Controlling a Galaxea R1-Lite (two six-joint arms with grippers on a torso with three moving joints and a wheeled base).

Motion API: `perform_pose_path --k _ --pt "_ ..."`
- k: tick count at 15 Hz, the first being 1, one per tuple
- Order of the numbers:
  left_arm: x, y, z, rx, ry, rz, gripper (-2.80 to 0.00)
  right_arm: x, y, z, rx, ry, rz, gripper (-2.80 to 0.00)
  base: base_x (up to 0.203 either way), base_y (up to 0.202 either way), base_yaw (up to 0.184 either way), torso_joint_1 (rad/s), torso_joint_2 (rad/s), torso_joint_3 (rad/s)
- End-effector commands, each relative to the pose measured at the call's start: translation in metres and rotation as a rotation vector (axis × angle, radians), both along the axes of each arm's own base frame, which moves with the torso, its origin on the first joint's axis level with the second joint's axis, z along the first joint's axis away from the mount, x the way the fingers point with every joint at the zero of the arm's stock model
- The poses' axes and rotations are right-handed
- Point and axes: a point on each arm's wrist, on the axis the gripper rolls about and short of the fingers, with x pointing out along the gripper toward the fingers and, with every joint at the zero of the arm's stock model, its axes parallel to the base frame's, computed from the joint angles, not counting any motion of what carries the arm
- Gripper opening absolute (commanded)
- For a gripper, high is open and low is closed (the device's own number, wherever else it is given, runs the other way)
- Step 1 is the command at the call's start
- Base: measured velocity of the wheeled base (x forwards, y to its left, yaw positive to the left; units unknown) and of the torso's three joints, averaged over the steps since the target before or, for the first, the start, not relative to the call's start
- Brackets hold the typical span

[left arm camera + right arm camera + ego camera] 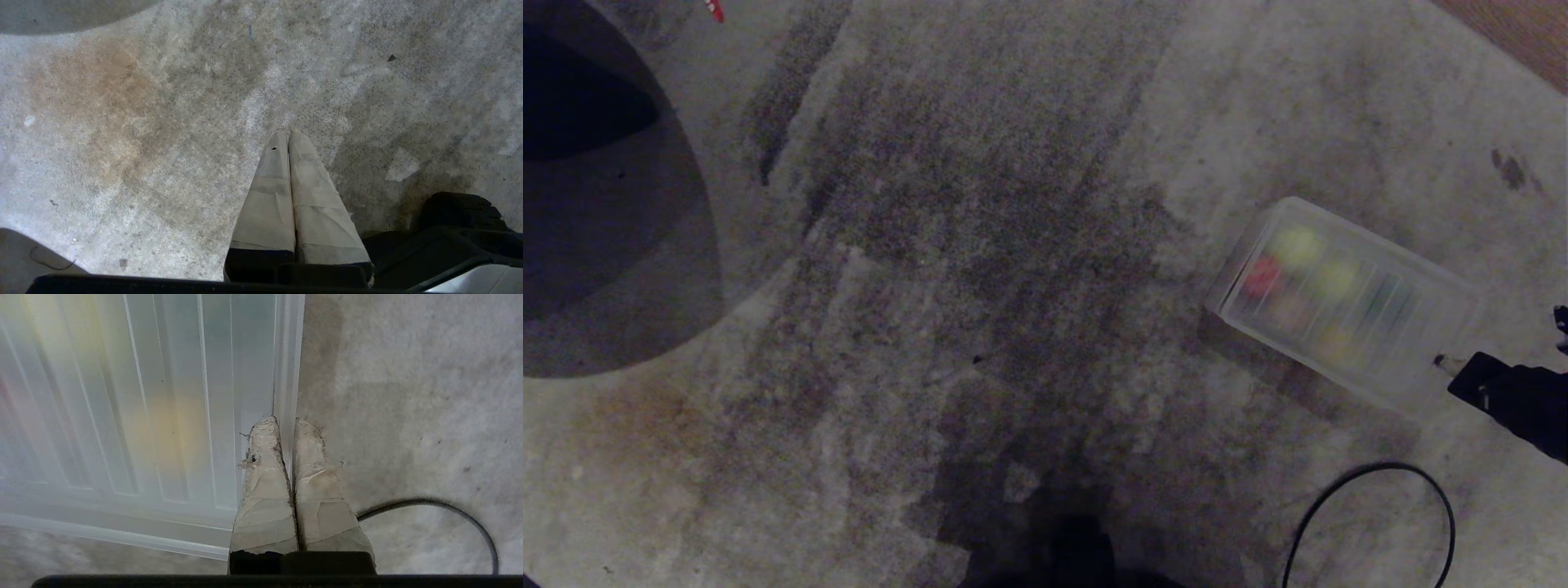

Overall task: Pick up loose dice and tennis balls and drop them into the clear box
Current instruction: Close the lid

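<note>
A black cable (1372,506) is looping on the carpet (1013,245) near right. Both pincers are pressed together, empty: the left pincer (288,136) hanging over carpet, the right pincer (287,424) hovering at the lidded clear box's (1347,298) right edge, colored blurs inside.

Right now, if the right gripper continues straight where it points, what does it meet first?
Probably the ribbed lid covering the clear box, at its edge; the shut right gripper points there, though depth is unclear.
</note>
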Motion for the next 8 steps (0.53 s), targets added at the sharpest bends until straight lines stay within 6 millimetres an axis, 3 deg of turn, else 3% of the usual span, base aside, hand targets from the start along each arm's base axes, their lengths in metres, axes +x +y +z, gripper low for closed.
perform_pose_path --k 1,8 --pt "0.0002 0.0 -0.0004 -0.001 0.003 0.001 -2.8 0.0025 -0.0029 -0.0072 0.001 0.019 -0.002 -2.8 0.0 0.0 0.0 0.0 0.0 0.0" --pt "0.0002 0.0 -0.0004 -0.001 0.003 0.001 -2.8 0.0066 0.0003 -0.015 0.049 0.03 0.017 -2.8 0.0 0.0 0.0 0.0 0.0 0.0"
